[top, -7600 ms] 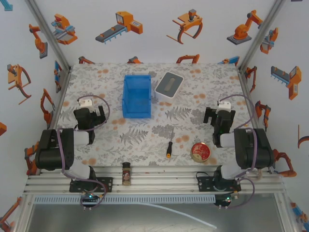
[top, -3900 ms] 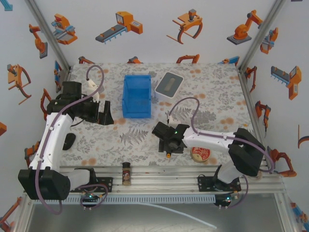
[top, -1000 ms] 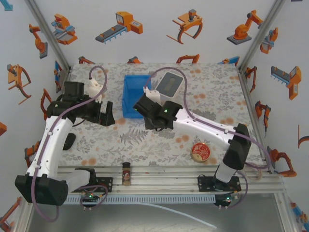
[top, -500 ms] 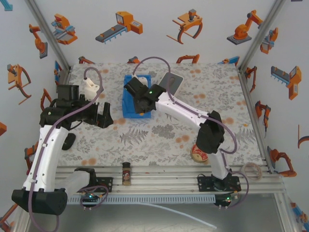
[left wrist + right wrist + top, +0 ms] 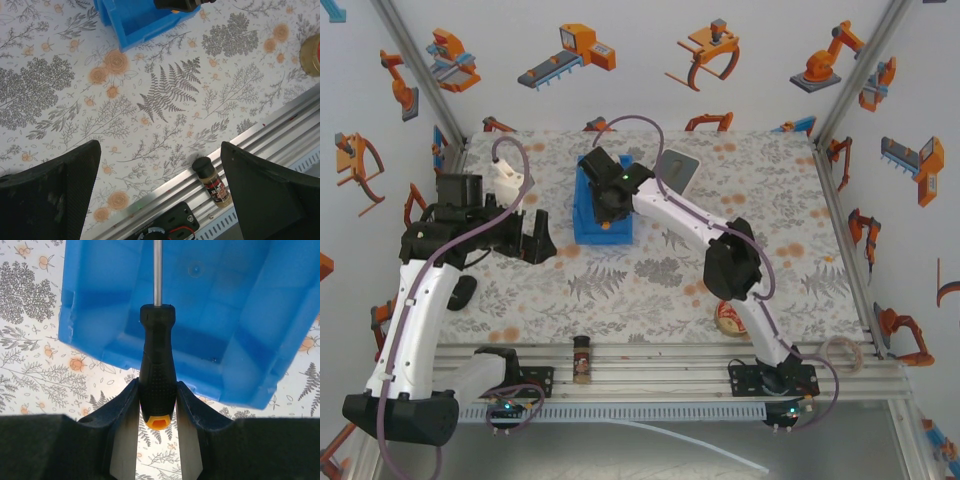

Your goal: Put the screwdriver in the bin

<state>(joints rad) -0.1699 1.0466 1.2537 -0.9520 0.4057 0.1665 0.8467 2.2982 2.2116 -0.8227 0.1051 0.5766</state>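
Note:
The screwdriver (image 5: 157, 380) has a black handle with an orange butt and a bare metal shaft. My right gripper (image 5: 157, 386) is shut on the handle, and the shaft points into the open blue bin (image 5: 250, 315). From above, the right gripper (image 5: 607, 205) hangs over the bin (image 5: 586, 225), and the screwdriver's orange end (image 5: 607, 226) shows near the front wall. My left gripper (image 5: 538, 248) stands open to the left of the bin, holding nothing. In the left wrist view the left gripper (image 5: 160, 145) is spread wide above the patterned table, with the bin's corner (image 5: 135, 22) at the top.
A white tray with a grey inside (image 5: 675, 165) sits right of the bin, partly behind the right arm. A brown spice jar (image 5: 582, 358) (image 5: 212, 182) lies on the front rail. A red tin (image 5: 732, 316) (image 5: 312, 52) sits at the front right.
The right arm carried the screwdriver from the bin's front right corner to a spot over the bin. The left arm barely moved.

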